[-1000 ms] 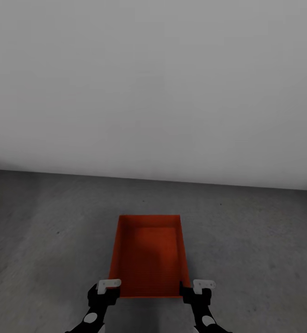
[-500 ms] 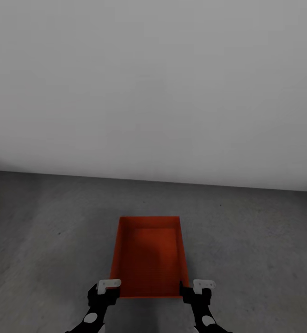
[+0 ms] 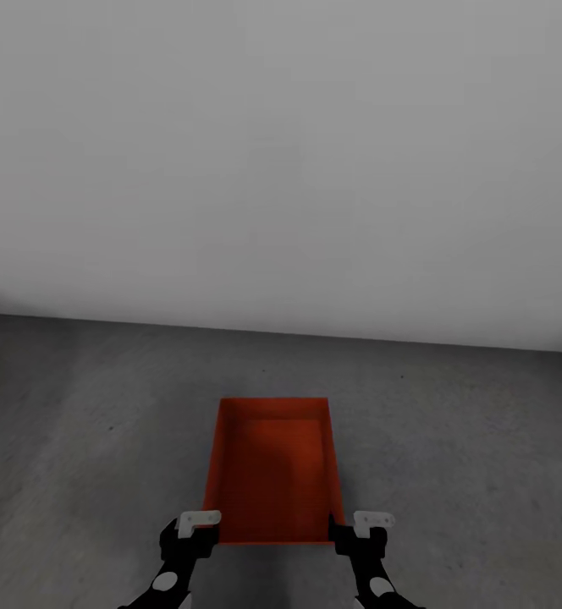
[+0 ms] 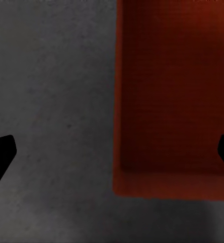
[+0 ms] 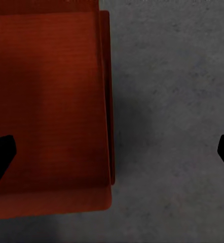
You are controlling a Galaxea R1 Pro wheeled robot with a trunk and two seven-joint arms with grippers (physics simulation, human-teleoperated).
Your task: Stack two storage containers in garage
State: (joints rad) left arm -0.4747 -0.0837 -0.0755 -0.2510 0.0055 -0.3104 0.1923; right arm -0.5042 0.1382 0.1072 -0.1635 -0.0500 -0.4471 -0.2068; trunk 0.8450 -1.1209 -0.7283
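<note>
One orange-red storage container point(image 3: 272, 474) rests lengthwise on top of another on the dark grey concrete floor point(image 3: 467, 440) of the garage, open side up and empty. My left gripper point(image 3: 193, 538) hovers at its near left corner and my right gripper point(image 3: 359, 538) at its near right corner. The left wrist view has the left gripper point(image 4: 113, 154) open, black fingertips point(image 4: 0, 157) wide apart, straddling the container point(image 4: 173, 101) side wall from above. Seen from the right wrist, the right gripper point(image 5: 112, 154) is just as open over the container point(image 5: 46, 101) other side wall. Neither grips it.
A bare pale grey wall point(image 3: 281, 169) stands a short way beyond the containers. Mottled concrete stretches to both sides of it.
The container stack sits very slightly lower in the head view than a second ago. Both grippers keep their places at its near corners.
</note>
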